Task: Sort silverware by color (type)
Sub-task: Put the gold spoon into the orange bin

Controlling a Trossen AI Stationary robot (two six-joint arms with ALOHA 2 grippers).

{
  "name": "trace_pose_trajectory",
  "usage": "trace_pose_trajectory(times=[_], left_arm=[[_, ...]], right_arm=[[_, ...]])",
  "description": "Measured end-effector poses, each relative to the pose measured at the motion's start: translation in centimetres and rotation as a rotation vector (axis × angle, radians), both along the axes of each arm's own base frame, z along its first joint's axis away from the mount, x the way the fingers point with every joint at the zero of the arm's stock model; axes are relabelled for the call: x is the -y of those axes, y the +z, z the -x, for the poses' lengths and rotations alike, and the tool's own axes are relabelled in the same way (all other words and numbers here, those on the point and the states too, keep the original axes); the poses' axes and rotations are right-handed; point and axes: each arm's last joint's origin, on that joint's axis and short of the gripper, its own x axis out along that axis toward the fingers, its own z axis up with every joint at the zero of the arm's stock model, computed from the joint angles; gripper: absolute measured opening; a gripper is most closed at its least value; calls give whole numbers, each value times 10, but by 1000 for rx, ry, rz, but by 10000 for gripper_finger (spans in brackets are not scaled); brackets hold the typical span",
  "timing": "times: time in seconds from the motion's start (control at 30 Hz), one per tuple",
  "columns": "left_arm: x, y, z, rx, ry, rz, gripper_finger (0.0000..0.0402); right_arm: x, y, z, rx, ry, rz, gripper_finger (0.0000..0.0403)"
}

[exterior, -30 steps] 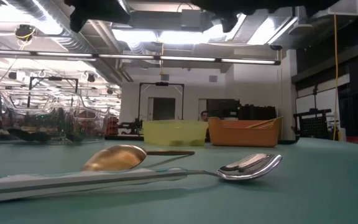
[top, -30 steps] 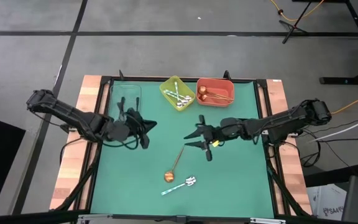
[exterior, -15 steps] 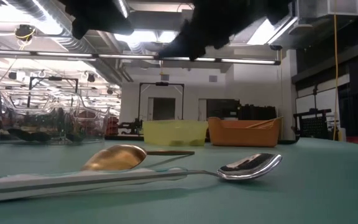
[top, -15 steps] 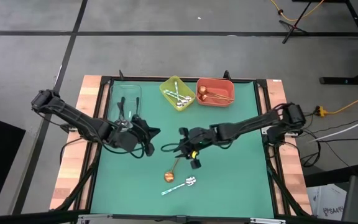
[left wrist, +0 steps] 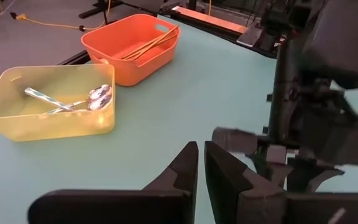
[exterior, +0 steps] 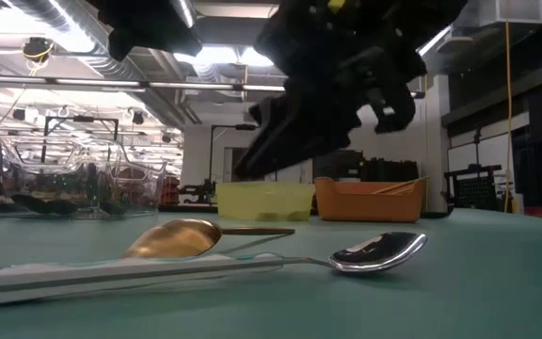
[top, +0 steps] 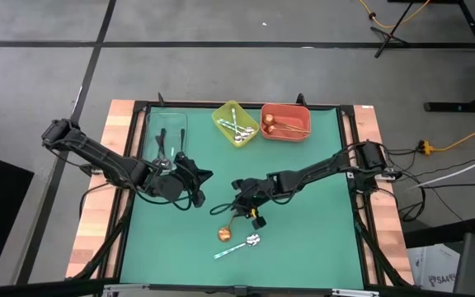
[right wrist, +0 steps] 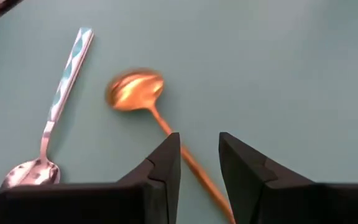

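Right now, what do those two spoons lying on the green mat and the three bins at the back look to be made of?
Gold spoon: probably polished metal with a copper-gold finish; its bowl gleams.
Teal spoon: mirror-bright silver bowl, likely steel; the pale patterned handle may be enamel or plastic.
Yellow bin and orange bin: likely moulded plastic, smooth and slightly translucent.
Clear bin: see-through plastic, probably.

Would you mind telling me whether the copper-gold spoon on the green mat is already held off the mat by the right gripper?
No: the copper-gold spoon lies flat on the green mat, with the right gripper open above its handle.
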Motion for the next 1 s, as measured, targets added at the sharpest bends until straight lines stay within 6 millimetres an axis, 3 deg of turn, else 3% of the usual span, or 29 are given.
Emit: trace_pose_trajectory(times=[0.33,1.0], left_arm=[[0,0,0,10,9,18,22],[0,0,0,12,12,23,22]], right_arm=[[-1,-29,-4,-40,37,32,99],[0,-44,-1,-130,40,60,99]])
